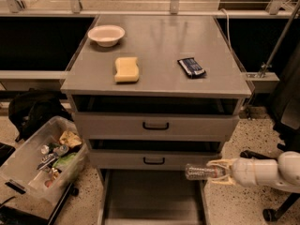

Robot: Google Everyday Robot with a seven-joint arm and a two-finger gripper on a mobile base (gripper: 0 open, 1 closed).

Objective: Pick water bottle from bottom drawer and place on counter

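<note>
I hold the bottle [200,171] over the open drawer [150,197], at its right edge.
My gripper [220,171], coming in from the right, is clenched on the bottle's end; it slants downward, well below the counter [154,46].

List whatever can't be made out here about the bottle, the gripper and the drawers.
All in the camera view:
- water bottle: the end inside the gripper, at lower right by the bottom drawer, is covered by its fingers.
- bottom drawer: its front is cut off by the picture's lower edge.
- arm: cut off by the right edge.
- top drawer: its inside is hidden by its shut front, and the gap above is in shadow.
</note>
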